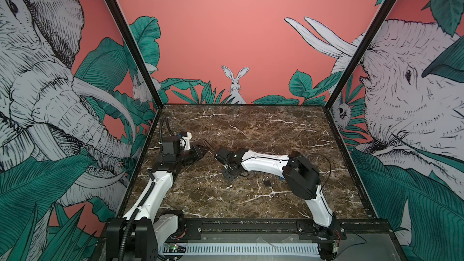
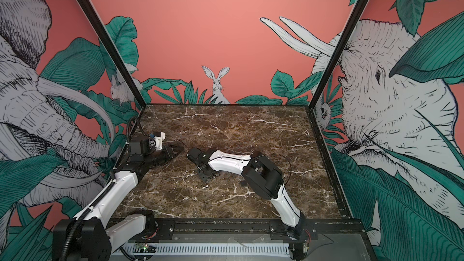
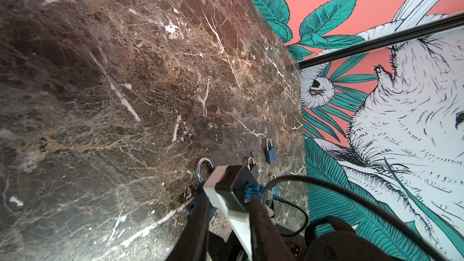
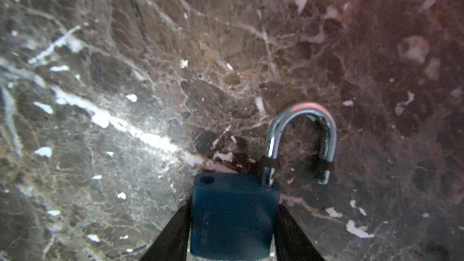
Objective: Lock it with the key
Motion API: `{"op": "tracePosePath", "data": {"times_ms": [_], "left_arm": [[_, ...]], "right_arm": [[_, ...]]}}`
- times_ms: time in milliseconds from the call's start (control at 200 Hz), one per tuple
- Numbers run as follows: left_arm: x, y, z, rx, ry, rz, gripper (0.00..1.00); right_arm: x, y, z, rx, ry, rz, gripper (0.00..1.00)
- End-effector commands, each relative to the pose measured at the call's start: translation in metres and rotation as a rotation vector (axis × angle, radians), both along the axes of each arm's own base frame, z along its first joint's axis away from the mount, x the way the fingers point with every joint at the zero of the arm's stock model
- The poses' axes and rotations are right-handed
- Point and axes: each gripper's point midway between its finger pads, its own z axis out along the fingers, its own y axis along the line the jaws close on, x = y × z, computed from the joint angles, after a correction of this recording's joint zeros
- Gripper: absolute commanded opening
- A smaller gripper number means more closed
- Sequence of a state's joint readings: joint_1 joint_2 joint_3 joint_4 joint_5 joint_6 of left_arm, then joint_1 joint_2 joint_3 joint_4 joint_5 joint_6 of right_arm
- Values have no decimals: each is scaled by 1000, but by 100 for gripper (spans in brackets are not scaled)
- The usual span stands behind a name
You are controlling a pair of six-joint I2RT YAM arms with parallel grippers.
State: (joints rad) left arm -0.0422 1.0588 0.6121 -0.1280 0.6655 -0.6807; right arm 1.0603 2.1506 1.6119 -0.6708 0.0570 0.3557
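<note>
The blue padlock (image 4: 233, 217) fills the right wrist view, with the right gripper (image 4: 233, 207) closing on it. Its shackle (image 4: 305, 108) is swung open, so the locking is not done yet.

In the left wrist view, the left gripper (image 3: 227, 212) is well above that padlock. It holds nothing. No key shows. Well beyond the blue padlock lies another padlock (image 3: 270, 152).

In both top views the padlock is too small to see.

High stereo pair, close wrist views
</note>
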Motion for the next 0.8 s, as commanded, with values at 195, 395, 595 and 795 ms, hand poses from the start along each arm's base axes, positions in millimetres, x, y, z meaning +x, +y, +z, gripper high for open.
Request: {"op": "tracePosePath", "data": {"times_ms": [195,395,595,795], "left_arm": [[0,1,1,-1,-18,-2,30],[-8,-2,1,21,-20,-52,26],[-21,-18,6,-12,-58,-155,22],[-43,-55,-1,-35,-57,-291,26]], "right_arm": [[-4,-7,-9,-52,37,-16,31],[0,-10,34,58,-55,-13,23],[0,-28,88,96,-152,25,18],[-7,-37,121,150,-178,32,18]]}}
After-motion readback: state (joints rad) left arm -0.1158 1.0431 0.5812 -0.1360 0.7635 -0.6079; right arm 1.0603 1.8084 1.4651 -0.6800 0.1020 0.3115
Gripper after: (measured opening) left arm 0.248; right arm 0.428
